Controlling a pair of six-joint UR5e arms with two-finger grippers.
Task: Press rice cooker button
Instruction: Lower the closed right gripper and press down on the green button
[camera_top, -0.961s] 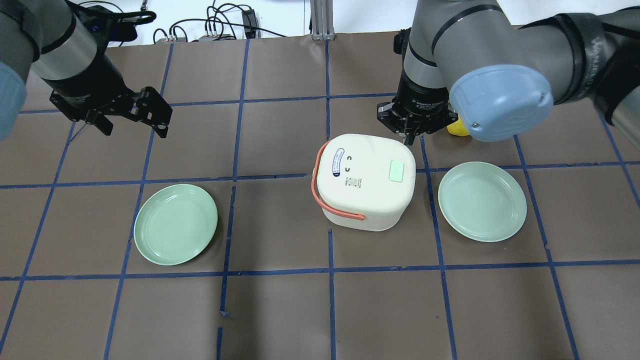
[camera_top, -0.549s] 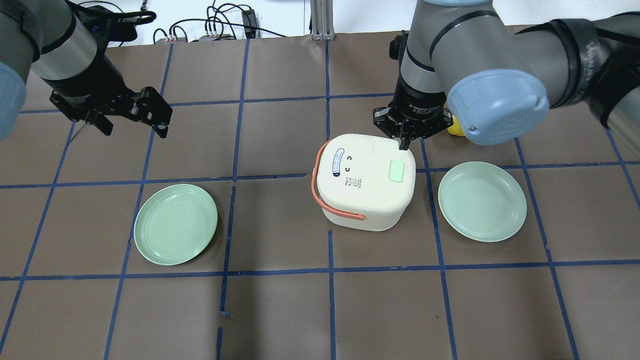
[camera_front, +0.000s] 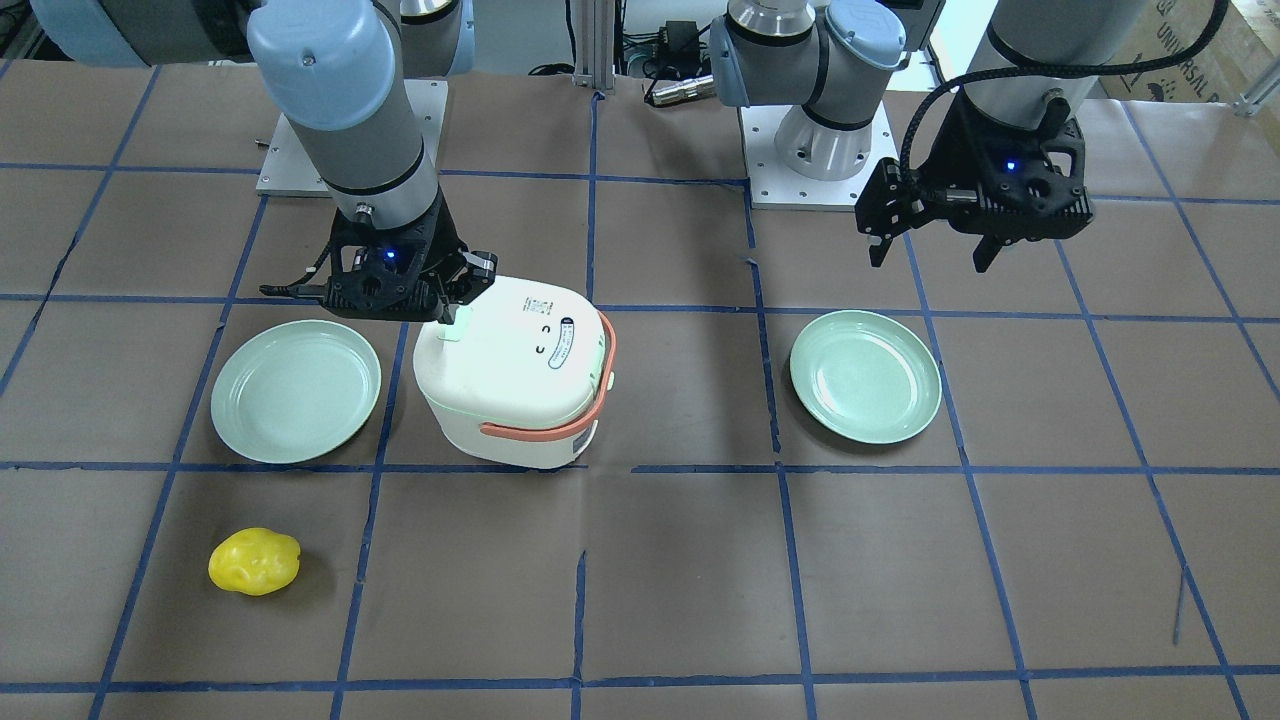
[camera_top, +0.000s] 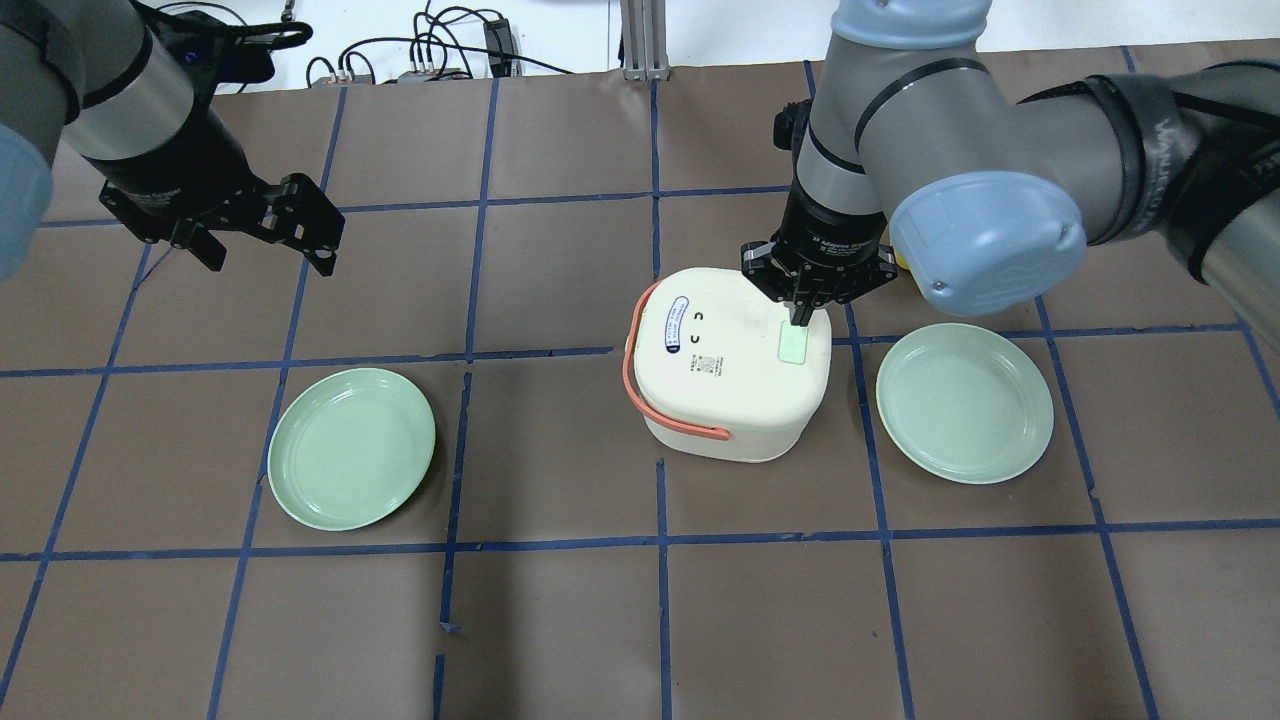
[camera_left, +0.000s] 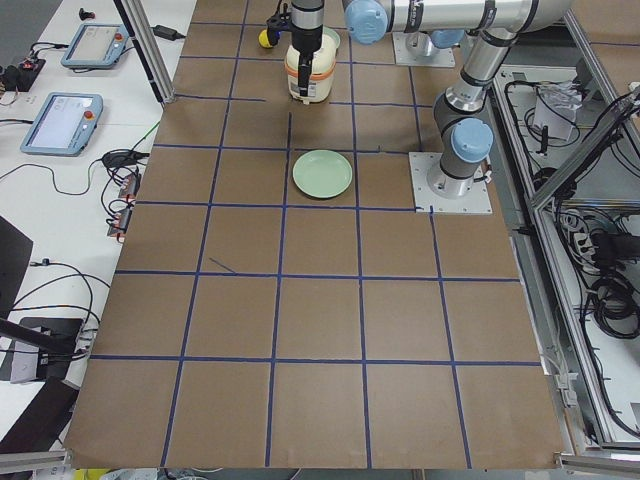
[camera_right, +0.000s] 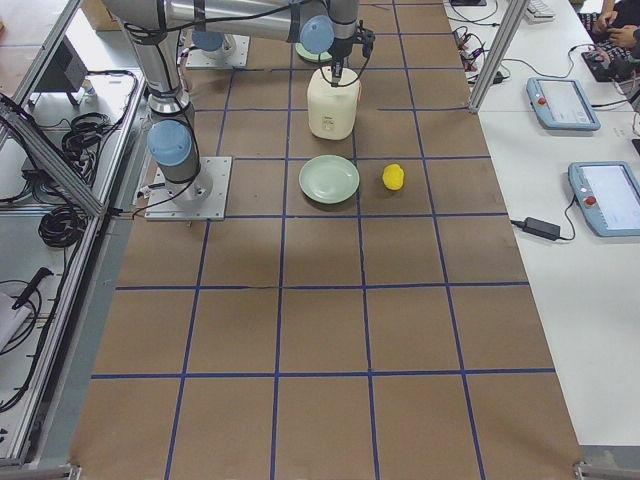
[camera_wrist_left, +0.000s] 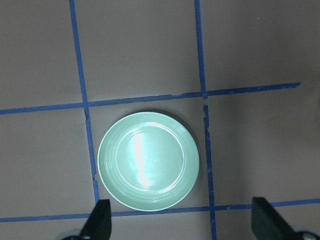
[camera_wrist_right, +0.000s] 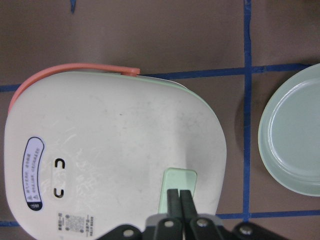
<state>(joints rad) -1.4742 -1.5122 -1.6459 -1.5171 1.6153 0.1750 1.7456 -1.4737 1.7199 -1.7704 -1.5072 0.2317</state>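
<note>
The white rice cooker (camera_top: 720, 370) with an orange handle stands mid-table, also in the front view (camera_front: 510, 360). Its pale green button (camera_top: 793, 347) is on the lid near the right edge. My right gripper (camera_top: 800, 318) is shut and empty, pointing straight down. Its fingertips (camera_wrist_right: 178, 196) are over the button (camera_wrist_right: 181, 177), at its far end. I cannot tell whether they touch it. In the front view the gripper (camera_front: 452, 318) sits right at the button (camera_front: 450, 334). My left gripper (camera_top: 268, 255) is open and empty, high above the table's far left.
One green plate (camera_top: 350, 447) lies left of the cooker, below my left gripper (camera_wrist_left: 182, 225), and shows in the left wrist view (camera_wrist_left: 148, 161). Another plate (camera_top: 965, 402) lies right of the cooker. A yellow lumpy object (camera_front: 254, 561) lies beyond the right plate. Cables run along the far edge.
My right gripper has moved from beyond the cooker's far right edge in over the lid, onto the green button's far end. The left arm has not moved.
</note>
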